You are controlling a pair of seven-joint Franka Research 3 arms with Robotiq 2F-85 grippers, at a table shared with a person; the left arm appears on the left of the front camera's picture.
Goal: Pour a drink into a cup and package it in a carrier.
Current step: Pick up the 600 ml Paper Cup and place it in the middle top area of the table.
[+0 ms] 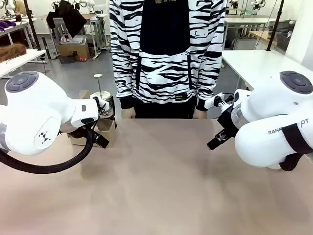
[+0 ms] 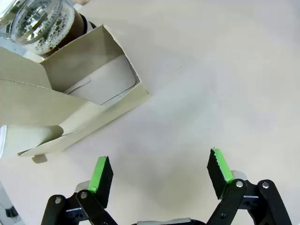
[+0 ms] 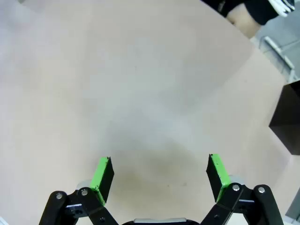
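Observation:
The drink (image 2: 71,24) is a dark brown liquid with foam in a clear glass plunger pot (image 2: 37,21). The pot (image 1: 102,99) stands at the table's far left, just behind the carrier. The carrier (image 2: 75,89) is a brown cardboard box, and nothing stands in the compartment I can see into. In the front view the carrier (image 1: 106,128) sits partly behind my left arm. My left gripper (image 2: 159,171) hovers open over bare table beside the carrier. My right gripper (image 3: 159,171) is open over bare table; in the front view it (image 1: 215,141) hangs at the right. The cup is partly in view at the left edge of the left wrist view.
A person in a black-and-white striped top stands at the far edge, with both hands hanging down behind it. A black box (image 3: 287,117) stands on the table near its edge in the right wrist view.

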